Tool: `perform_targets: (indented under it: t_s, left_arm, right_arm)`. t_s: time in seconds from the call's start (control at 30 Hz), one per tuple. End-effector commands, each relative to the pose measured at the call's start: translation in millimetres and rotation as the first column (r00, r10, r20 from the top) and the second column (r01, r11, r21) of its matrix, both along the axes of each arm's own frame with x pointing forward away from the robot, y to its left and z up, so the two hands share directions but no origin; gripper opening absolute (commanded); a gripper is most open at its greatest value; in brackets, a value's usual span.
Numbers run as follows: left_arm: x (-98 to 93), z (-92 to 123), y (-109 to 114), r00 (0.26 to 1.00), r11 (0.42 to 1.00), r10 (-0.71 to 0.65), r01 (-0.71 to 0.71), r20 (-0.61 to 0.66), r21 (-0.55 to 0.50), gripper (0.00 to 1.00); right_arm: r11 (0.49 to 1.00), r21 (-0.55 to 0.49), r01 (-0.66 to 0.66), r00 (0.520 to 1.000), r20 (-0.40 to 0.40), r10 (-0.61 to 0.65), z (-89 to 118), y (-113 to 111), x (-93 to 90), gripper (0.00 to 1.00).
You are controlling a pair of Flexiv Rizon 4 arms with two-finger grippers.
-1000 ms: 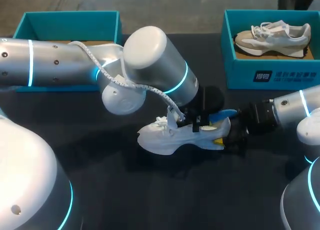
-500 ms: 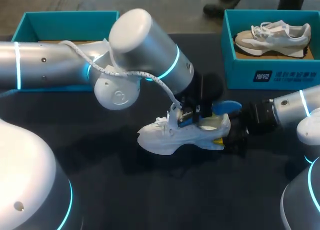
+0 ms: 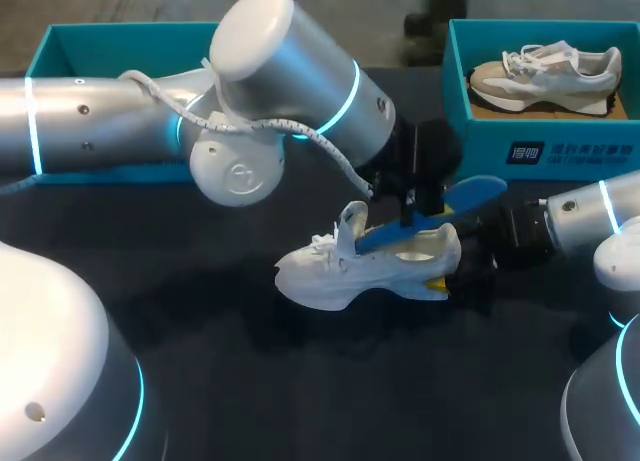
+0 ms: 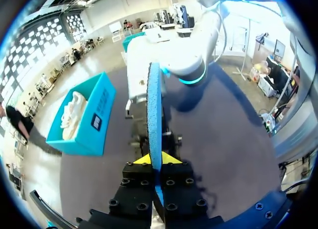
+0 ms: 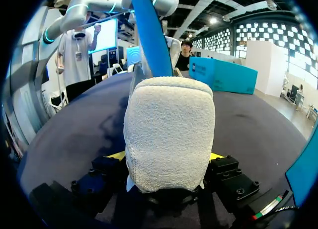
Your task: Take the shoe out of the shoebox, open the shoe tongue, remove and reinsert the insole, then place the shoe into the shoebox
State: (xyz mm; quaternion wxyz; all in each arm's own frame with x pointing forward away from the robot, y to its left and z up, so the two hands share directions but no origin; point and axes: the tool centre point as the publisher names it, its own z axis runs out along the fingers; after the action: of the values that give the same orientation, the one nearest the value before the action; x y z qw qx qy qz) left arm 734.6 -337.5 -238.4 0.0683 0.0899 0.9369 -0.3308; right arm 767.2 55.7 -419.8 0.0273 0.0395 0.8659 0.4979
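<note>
"Shoe (image 3: 340,276) on the table — just the one?"
"Just one there: white, resting on its sole mid-table, toe to the left. Two in all, counting the far right."
"Start at the left, then."
"Left shoebox (image 3: 40,51) at the far left corner, teal, brown floor showing. Next, left gripper (image 4: 154,158), clamped on the edge of one blue insole (image 3: 470,194), a yellow tip on either side."
"Out of its place?"
"Partly. Slants up out of the shoe's opening, front end inside, heel end raised to the right."
"And past that?"
"Right gripper (image 5: 168,159), clenched on the shoe's heel, yellow tips against both flanks. Then right shoebox (image 3: 480,146) at the far right corner — second of two teal boxes, holding the second shoe (image 3: 545,71), grey and white."
</note>
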Motion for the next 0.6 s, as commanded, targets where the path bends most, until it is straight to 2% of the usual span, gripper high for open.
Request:
perform_targets:
  t_s: [0.03,0.3,0.6]
  left_arm:
    - [-2.2,17,4,1.0,0.999,-0.028,0.027,-0.013,-0.033,0.0]
    - [-7.2,58,-3,0.999,0.994,-0.053,0.054,0.01,-0.098,0.0]
    - [-10.9,89,-10,0.993,0.983,-0.113,0.115,0.018,-0.143,0.0]
  right_arm:
    - [1.0,-0.006,0.002,1.0,-0.001,-0.002,-1,2,0.4,0.0]
    - [1.0,-0.006,0.002,1.0,-0.001,-0.002,-1,2,0.4,0.0]
    - [1.0,-0.006,0.002,1.0,-0.001,-0.002,-1,2,0.4,0.0]
